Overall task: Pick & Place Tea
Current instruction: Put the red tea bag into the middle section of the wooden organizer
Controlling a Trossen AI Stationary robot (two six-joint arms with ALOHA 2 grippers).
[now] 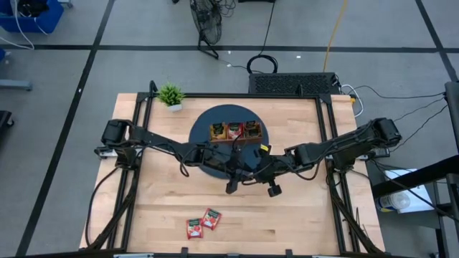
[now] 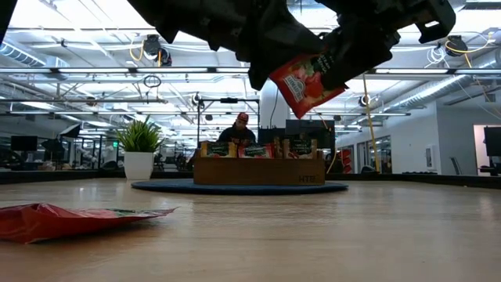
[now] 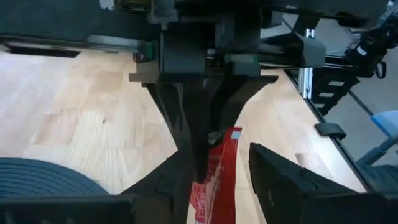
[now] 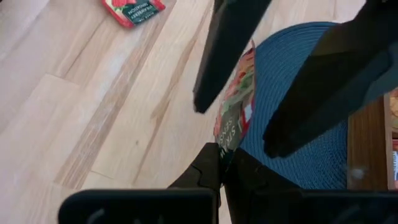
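Handover was under way above the worktop's (image 1: 301,208) centre: the right gripper (image 4: 222,149) pinched a red tea sachet (image 4: 237,106), the left gripper (image 3: 214,165) stood spread around it, and the wooden tray (image 1: 234,131) at 12 o'clock looked next.

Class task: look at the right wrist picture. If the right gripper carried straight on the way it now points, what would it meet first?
Probably the left gripper: its open fingers straddle the red tea sachet that the shut right gripper pinches. Beyond lie the blue mat and table; depth is uncertain.

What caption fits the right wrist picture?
Right gripper pinches a red tea sachet inside the open left gripper, over the blue mat edge.
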